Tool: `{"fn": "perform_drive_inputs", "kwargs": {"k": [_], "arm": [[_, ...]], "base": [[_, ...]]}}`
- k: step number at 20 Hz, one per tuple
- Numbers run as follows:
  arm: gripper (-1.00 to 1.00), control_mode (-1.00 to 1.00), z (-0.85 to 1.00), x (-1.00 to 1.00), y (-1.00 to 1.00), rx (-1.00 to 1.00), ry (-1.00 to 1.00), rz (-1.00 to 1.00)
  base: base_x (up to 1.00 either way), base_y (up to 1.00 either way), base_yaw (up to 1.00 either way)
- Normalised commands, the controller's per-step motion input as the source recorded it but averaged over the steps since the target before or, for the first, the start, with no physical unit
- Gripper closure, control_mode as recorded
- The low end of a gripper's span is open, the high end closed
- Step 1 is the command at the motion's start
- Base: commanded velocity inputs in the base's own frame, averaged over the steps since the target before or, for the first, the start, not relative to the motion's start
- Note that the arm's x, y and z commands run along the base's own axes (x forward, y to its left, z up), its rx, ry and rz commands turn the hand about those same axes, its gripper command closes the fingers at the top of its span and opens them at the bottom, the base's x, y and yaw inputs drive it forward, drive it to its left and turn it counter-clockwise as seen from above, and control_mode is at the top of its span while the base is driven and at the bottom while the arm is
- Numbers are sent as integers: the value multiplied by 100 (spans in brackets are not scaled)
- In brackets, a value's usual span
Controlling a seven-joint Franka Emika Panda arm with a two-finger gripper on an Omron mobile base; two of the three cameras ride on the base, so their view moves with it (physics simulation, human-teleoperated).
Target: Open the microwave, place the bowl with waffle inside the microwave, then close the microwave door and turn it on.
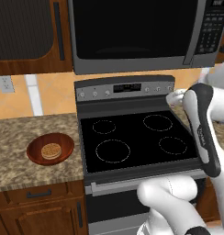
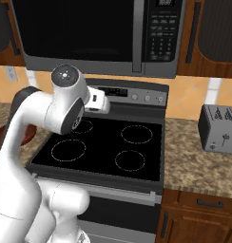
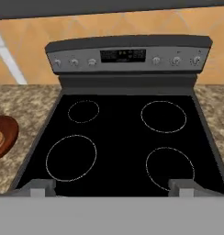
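One white arm bent over the stove (image 1: 137,142), gripper (image 3: 113,186) facing the burners, jaws spread wide, empty, microwave door (image 1: 132,30) closed.

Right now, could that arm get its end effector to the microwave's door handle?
Probably yes. The end effector hangs open over the stove, and the shut microwave sits just above. Nothing stands between it and the door handle, though the arm must lift.
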Motion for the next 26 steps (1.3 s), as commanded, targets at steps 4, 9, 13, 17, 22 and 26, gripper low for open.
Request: {"fn": "perform_drive_inputs", "kwargs": {"k": [4, 9, 13, 17, 22, 26], "arm": [[-100, -100, 88, -53, -70, 0, -56, -11], [-100, -100, 98, 3, -48, -2, -30, -29], [-100, -100, 100, 42, -41, 0, -19, -36], [-100, -100, 85, 57, -28, 0, -5, -35], [-100, -100, 6, 5, -28, 1, -6, 4], [-100, -100, 1, 41, -36, 9, -1, 31]], "base": [[0, 0, 0], [0, 0, 0], [0, 0, 0], [0, 0, 0], [0, 0, 0], [0, 0, 0]]}}
